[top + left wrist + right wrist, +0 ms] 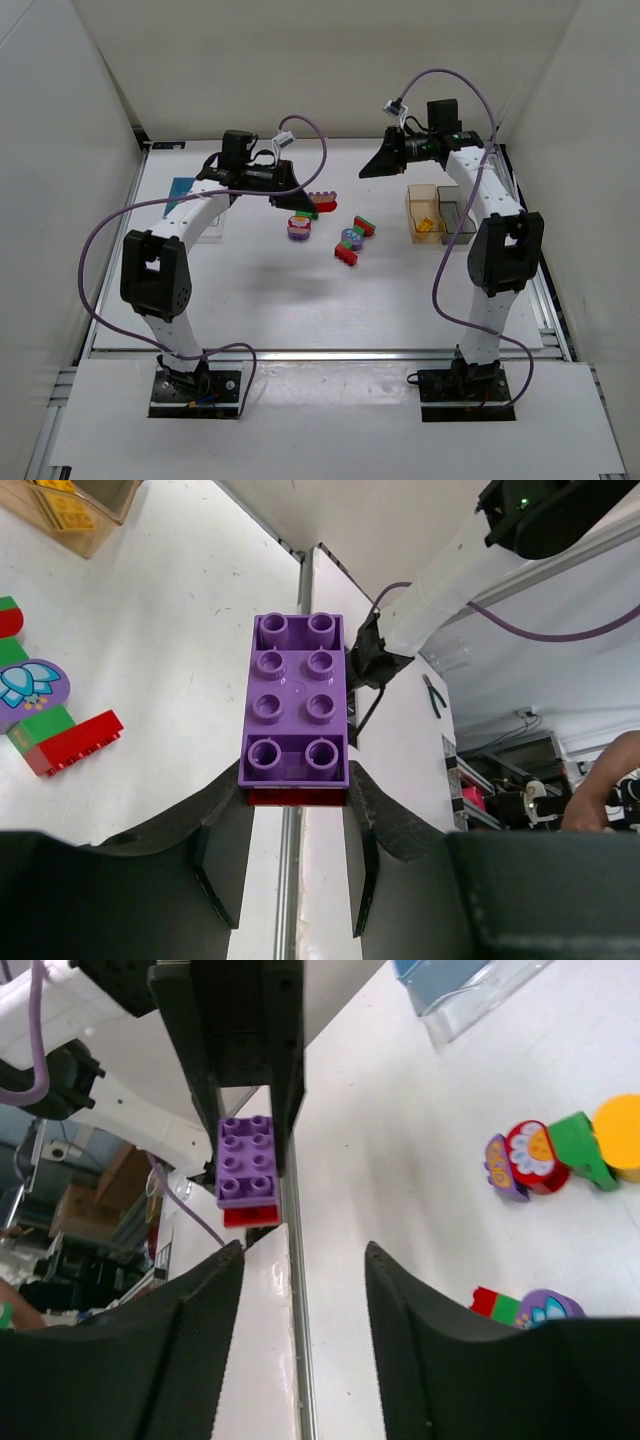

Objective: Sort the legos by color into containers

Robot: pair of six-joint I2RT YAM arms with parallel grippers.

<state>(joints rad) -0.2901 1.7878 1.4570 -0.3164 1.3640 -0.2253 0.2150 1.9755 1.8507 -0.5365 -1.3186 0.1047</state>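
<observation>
A purple brick (296,705) stacked on a red brick (296,797) hangs above the table, with my left gripper (296,792) shut on its near end. The top view shows that stack (321,201) out in front of the left gripper (298,199). My right gripper (300,1265) stands open and empty, facing the same purple brick (247,1160) from a short way off without touching it. More legos lie mid-table: a round purple and yellow pile (299,229) and a red, green and purple cluster (352,241).
The orange-amber container (422,213) holds a yellow brick, and the smoky grey container (458,223) stands right beside it. A blue-tinted container (181,190) sits at the back left, partly under my left arm. White walls enclose the table.
</observation>
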